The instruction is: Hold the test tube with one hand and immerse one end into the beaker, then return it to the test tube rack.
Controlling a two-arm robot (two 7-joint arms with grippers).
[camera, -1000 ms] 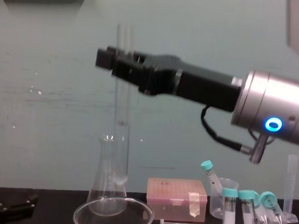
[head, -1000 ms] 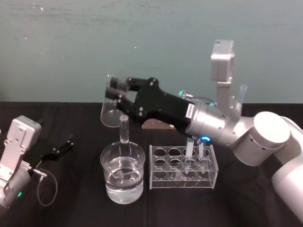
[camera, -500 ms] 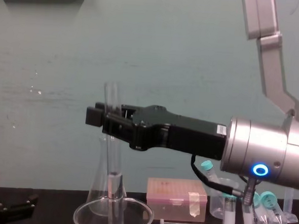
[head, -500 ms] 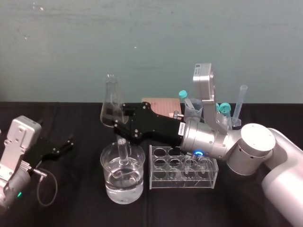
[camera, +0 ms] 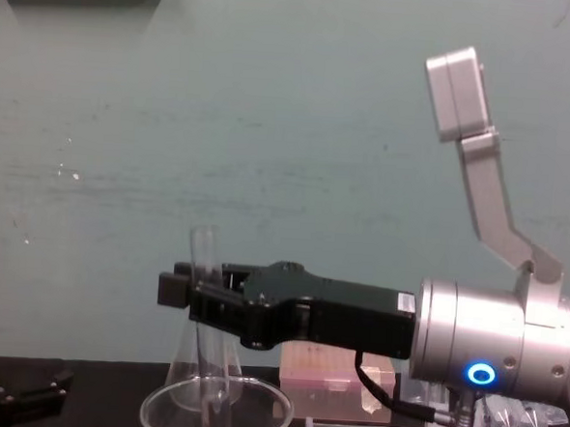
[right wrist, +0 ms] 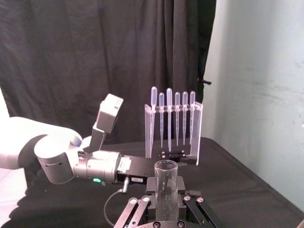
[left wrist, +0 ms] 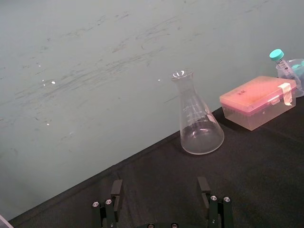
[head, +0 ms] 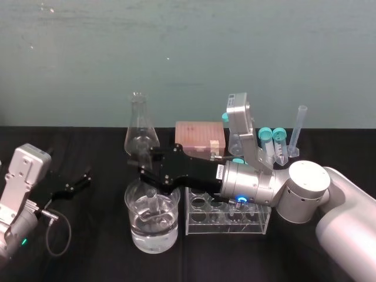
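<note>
The black table (head: 100, 258) spreads across the whole scene. The right arm reaches low across it from the right, and the right gripper (head: 148, 173) sits directly over the beaker, its fingers clamped on the test tube. At the far left, the left gripper (head: 73, 183) is held above the table with its fingers spread apart, well clear of everything. The test tube rack (head: 197, 226) stands just to the right of the beaker, almost touching it, under the right wrist. The beaker (head: 134, 232) is near the front, partly filled with clear liquid. Behind it stands the flask (head: 140, 126), upright by the far wall, with the pink box (head: 197, 134) to its right. The test tube (head: 153, 202) is upright with its open mouth on top. Its upper part rises above the fingers, and its lower end goes down past the beaker's rim and meets the liquid. How deep it goes cannot be told.
</note>
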